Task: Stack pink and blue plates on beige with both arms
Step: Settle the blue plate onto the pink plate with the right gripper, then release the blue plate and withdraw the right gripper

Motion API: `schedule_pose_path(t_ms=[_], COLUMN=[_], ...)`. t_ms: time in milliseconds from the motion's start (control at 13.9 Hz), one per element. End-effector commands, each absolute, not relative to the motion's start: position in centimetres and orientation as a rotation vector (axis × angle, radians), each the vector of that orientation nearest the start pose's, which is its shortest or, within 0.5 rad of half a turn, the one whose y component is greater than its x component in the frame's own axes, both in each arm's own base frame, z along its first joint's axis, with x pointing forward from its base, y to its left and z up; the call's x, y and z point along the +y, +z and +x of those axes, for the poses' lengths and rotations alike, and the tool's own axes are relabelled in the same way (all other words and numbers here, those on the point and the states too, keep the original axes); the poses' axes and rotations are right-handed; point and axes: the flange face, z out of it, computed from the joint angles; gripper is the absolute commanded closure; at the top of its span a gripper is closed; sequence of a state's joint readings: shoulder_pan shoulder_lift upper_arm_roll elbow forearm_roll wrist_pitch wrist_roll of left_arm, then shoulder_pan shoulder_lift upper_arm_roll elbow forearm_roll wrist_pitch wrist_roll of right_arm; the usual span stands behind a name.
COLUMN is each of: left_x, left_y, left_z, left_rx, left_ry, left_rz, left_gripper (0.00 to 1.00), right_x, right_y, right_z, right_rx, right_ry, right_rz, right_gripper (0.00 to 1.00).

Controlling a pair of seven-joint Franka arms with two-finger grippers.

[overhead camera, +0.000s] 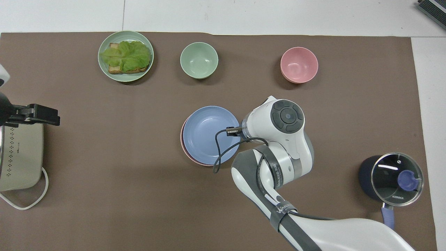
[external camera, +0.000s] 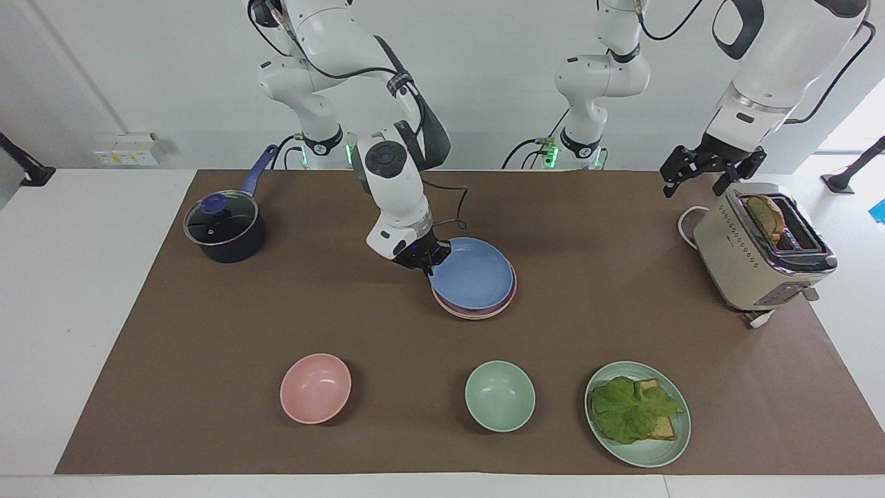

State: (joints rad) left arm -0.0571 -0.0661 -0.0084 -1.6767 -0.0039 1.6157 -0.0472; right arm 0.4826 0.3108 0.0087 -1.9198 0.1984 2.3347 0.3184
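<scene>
The right gripper (external camera: 423, 261) is clamping the rim of the blue plate (external camera: 471, 272) on the edge toward the right arm's end of the table. The blue plate is held just above the pink plate (external camera: 477, 311), whose rim is showing beneath it, at mid-table on the brown mat (external camera: 207, 332). No beige plate is distinguishable under the stack. The left gripper (external camera: 698, 181) is waiting with jaws apart, hanging over the table beside the toaster (external camera: 760, 256).
</scene>
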Motion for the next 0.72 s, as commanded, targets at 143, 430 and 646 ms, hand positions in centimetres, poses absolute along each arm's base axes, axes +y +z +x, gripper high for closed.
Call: schedule_pose_path(t_ms=[143, 430, 646], left_x=[-3.2, -3.2, -3.2], left_y=[61.7, 61.7, 61.7], left_z=[53.5, 53.5, 53.5], left_rx=[0.029, 0.029, 0.029], left_ry=[-0.001, -0.001, -0.001], left_rz=[-3.127, -3.127, -3.127], left_gripper=[0.00, 0.00, 0.00], right_x=[30.8, 30.8, 30.6], right_y=[33.5, 33.5, 34.8], right_z=[54.8, 54.8, 55.5], right_rx=[-0.052, -0.045, -0.046], right_ry=[-0.051, -0.049, -0.066], right_rz=[-2.935, -2.933, -2.926], right_gripper=[1.00, 0.00, 0.00])
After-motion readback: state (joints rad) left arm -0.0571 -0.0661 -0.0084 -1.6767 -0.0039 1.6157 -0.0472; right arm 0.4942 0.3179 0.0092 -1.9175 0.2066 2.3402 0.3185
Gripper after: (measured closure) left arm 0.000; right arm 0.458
